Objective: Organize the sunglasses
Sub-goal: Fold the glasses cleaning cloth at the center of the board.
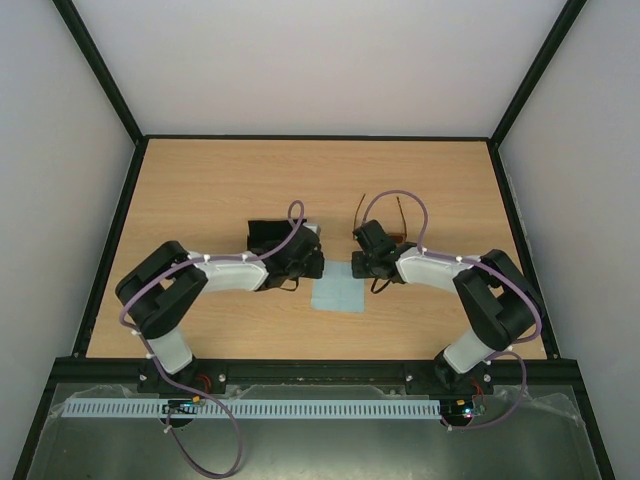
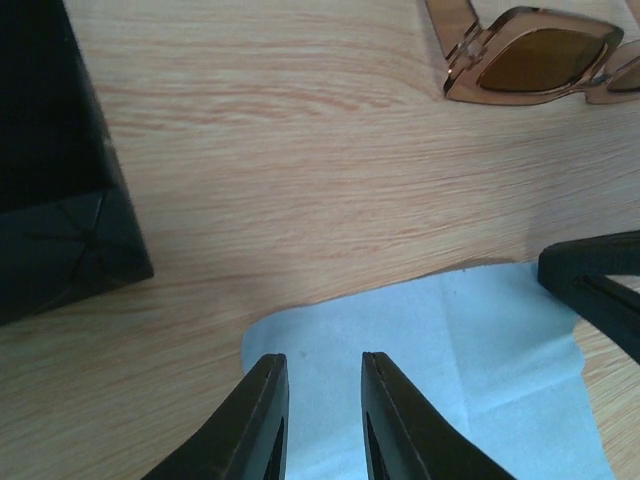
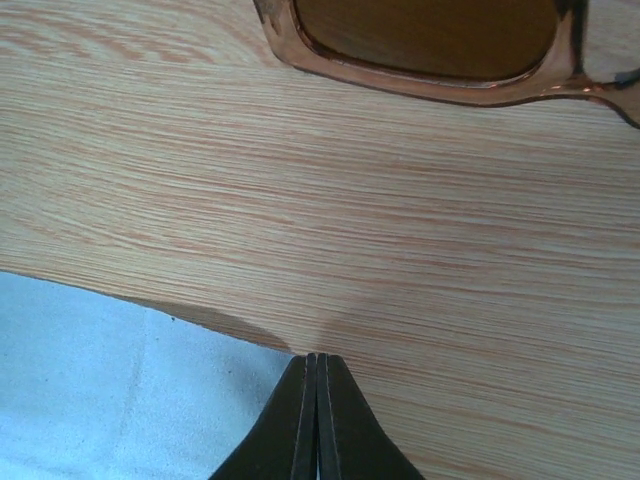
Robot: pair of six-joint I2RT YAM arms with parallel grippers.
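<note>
Sunglasses [image 2: 540, 62] lie just past the cloth [image 2: 430, 350], stretched side to side, nearest my right gripper [image 3: 317, 362], which pinches the cloth's edge. My left gripper [image 2: 322, 362] is spread, holding nothing.

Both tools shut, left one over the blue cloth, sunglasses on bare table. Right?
No: the left tool is open, fingers apart over the cloth, per the left wrist view. The right tool is shut on the cloth's corner; the sunglasses lie on bare table.

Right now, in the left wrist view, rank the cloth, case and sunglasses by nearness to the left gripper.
1. The cloth, directly under the left gripper.
2. The case, at left.
3. The sunglasses, far upper right.
</note>
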